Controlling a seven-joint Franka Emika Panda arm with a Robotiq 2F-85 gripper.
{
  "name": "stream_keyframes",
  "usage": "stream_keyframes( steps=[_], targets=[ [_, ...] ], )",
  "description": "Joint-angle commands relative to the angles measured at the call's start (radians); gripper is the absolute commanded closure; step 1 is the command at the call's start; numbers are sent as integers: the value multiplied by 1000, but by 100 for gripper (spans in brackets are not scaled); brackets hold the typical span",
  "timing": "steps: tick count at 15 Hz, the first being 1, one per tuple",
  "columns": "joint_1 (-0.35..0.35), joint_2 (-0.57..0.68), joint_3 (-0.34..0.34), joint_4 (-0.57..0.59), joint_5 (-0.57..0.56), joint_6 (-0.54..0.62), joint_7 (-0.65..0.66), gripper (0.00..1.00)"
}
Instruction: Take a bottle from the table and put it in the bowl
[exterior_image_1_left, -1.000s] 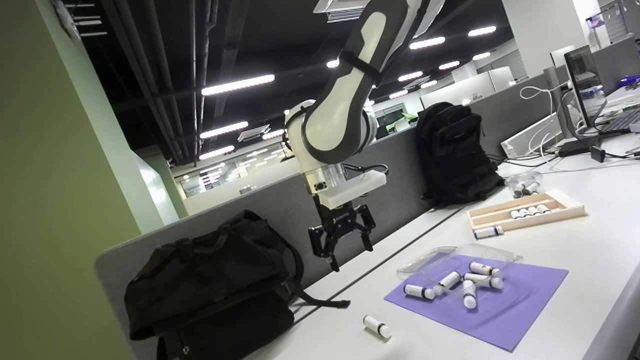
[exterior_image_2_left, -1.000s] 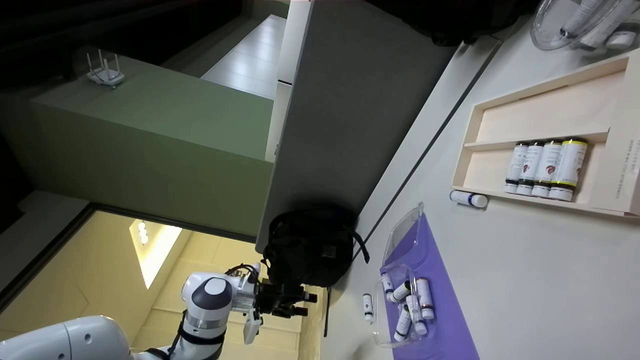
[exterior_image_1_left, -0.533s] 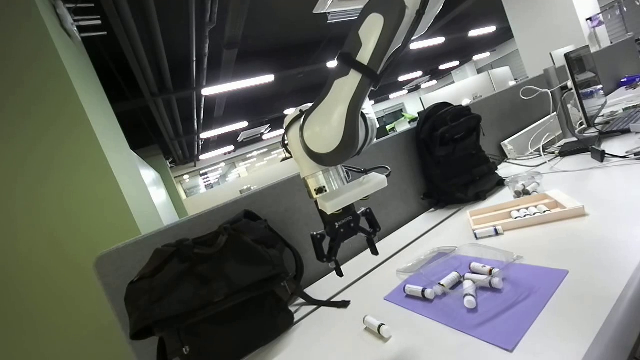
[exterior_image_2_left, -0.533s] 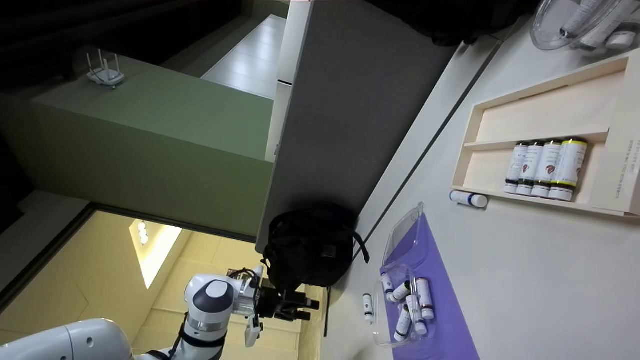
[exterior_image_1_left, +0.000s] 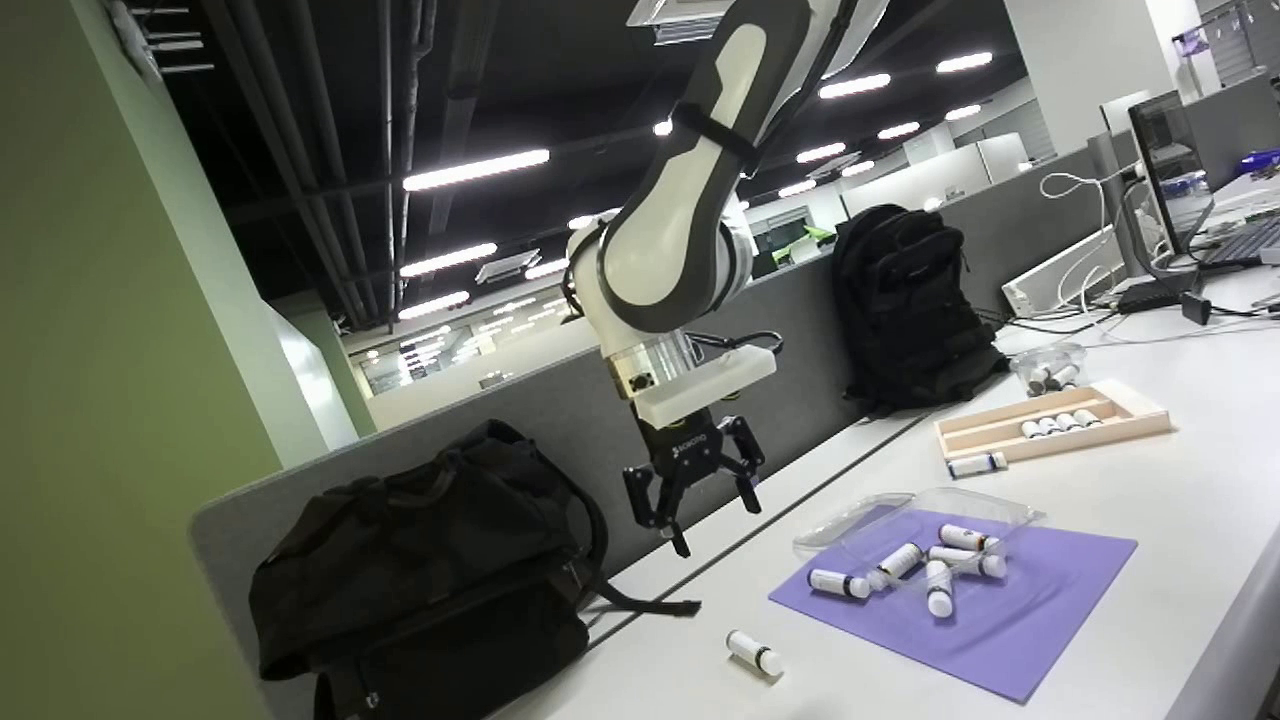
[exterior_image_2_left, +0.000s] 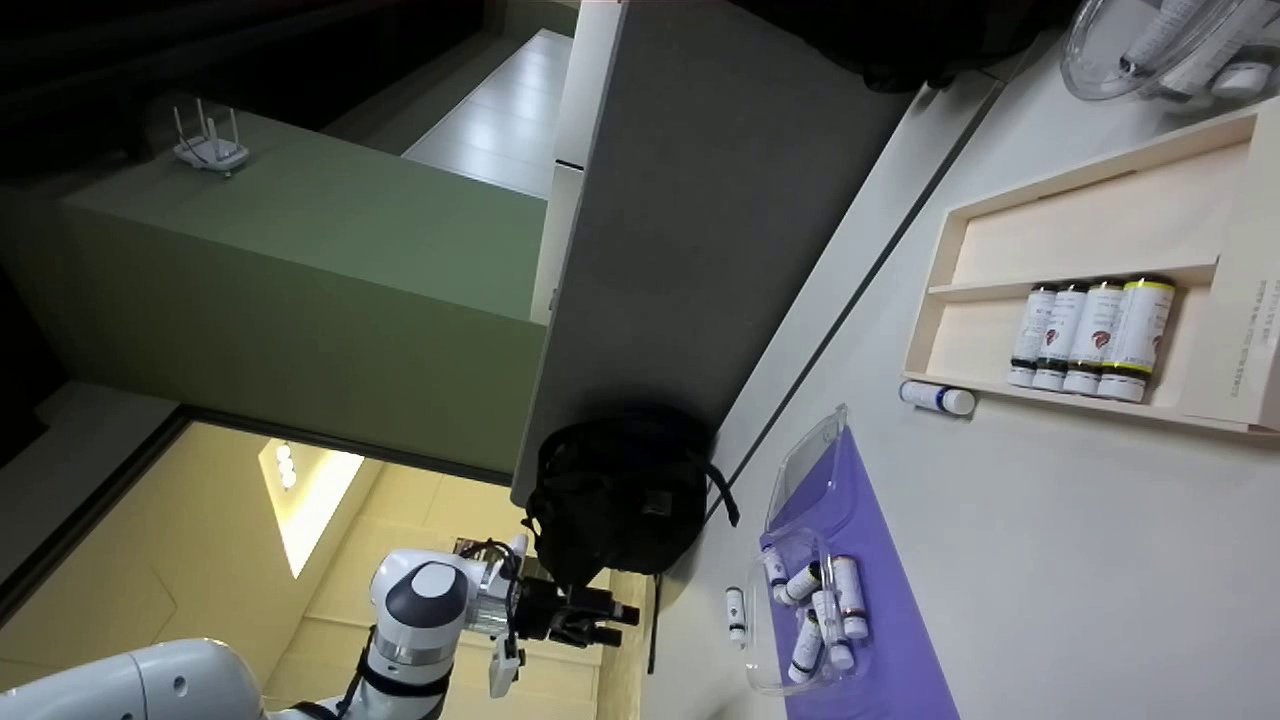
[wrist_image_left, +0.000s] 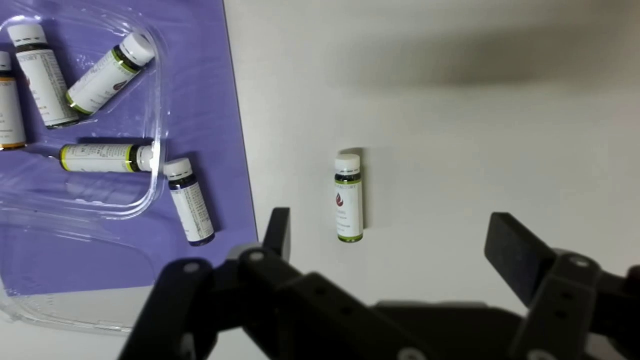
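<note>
Your black two-fingered claw (wrist_image_left: 391, 225) is spread wide, with nothing in its grip. The small white-labelled cylindrical bottle (wrist_image_left: 349, 200), white-capped with a green band at its dark foot, lies on its side on the smooth white bench (wrist_image_left: 475, 165), close to the middle of the wrist view. There it shows between your two fingertips (wrist_image_left: 515, 250) from side to side, but higher in the frame, and nearer the one at left than the one at right. Its long axis runs almost straight up and down the frame, cap toward the top, so it lies roughly square to your closing direction; I'd judge that you need little or no wrist turn. In an exterior view the bottle (exterior_image_1_left: 754, 653) sits below the claw and a touch right, well apart, so descend while centring it, probably with a slight shift left in the wrist view. The likely bowl is the clear plastic container (wrist_image_left: 158, 110) at upper left there, resting on the flat purple mat (wrist_image_left: 205, 90).
</note>
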Motion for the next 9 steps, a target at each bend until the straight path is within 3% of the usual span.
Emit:
stream_keyframes(
  steps=[1, 6, 7, 9],
  targets=[
    [5, 1, -5, 4, 3, -4, -2, 0],
    [23, 7, -29, -7, -37, 80, 28, 0],
    [79, 27, -21, 98, -55, 6, 85, 0],
    [107, 56, -25, 145, -87, 15, 105, 0]
  ],
)
